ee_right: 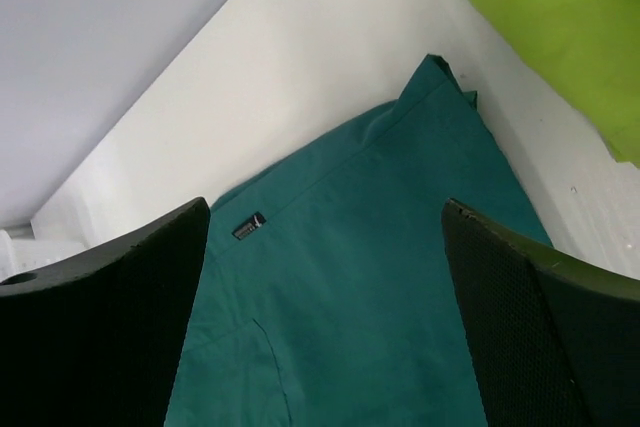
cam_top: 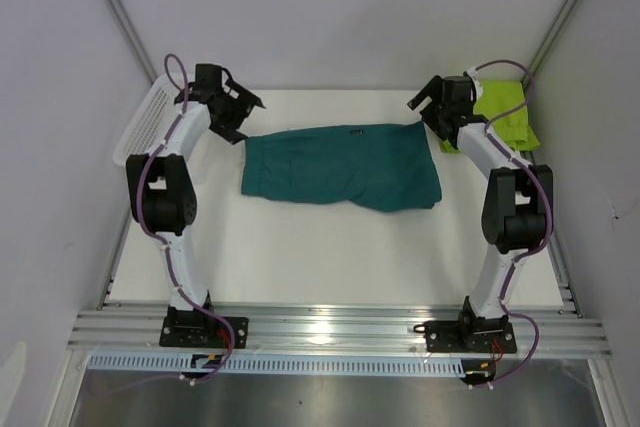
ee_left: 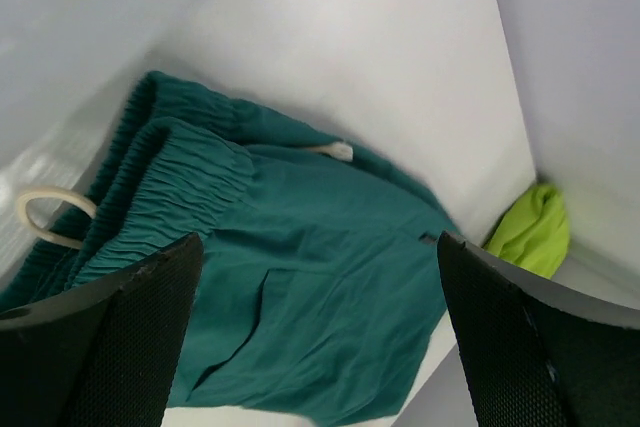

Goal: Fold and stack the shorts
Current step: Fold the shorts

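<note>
Open room: bare tabletop along the whole near edge, a wide strip between arm bases and cloth. Tight at the far edge.

Dark teal shorts spread flat across the far half, waistband toward the left edge, legs toward the right. Lime green shorts folded in the far right corner, just beside the teal pair's right end. White mesh basket tilted at the far left edge.

Left claw released, jaws wide, over the teal pair's far left corner, gripping nothing. Right claw also released, over its far right corner, gripping nothing.

Hard to read: green pair partly behind the right arm, cut off in both wrist views, shape unclear. Basket interior not visible. White drawstring loop at the teal waistband. Small tag on the teal, text too small.

Count: 2 shorts, 1 basket, 2 claws.
</note>
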Action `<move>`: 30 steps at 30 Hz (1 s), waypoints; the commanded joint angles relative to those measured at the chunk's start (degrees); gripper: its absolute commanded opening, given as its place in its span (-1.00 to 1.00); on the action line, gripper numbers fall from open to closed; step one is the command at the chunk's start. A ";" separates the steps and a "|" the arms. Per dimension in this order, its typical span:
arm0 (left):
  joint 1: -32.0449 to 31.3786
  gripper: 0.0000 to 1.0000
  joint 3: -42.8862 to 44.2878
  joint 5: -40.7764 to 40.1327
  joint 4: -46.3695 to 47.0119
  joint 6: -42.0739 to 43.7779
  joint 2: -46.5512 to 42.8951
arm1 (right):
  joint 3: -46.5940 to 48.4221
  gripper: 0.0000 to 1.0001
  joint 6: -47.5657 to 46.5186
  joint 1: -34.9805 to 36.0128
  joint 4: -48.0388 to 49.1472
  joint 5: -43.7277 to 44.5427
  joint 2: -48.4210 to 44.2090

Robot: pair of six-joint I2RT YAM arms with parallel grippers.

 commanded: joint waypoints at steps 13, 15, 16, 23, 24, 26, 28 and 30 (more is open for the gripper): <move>-7.22 0.98 -12.67 13.46 6.65 28.97 -15.34 | -11.81 0.92 -7.97 3.87 7.20 -7.38 -10.65; -8.10 0.98 -19.85 13.92 9.32 28.80 -20.87 | -12.51 0.92 -9.02 5.01 7.11 -7.55 -11.09; -8.63 0.98 -20.95 11.23 8.81 28.80 -22.29 | -12.69 0.91 -9.38 5.45 7.46 -8.07 -11.00; -12.85 0.99 -26.48 3.64 4.12 33.72 -29.15 | -12.60 0.82 -10.70 11.16 14.13 -13.35 -8.98; -12.85 0.99 -33.20 4.69 6.59 34.16 -30.81 | -12.17 0.82 -10.70 12.47 14.40 -13.35 -8.54; -12.85 0.99 -38.69 5.31 12.91 34.52 -37.22 | -11.64 0.81 -10.79 13.71 15.37 -13.62 -7.06; -12.85 0.98 -45.89 3.48 18.73 33.64 -41.88 | -10.50 0.79 -10.44 15.20 16.07 -14.23 -5.21; -12.85 0.98 -48.80 -0.48 19.27 32.50 -43.48 | -9.88 0.76 -10.26 15.99 17.30 -16.15 -3.89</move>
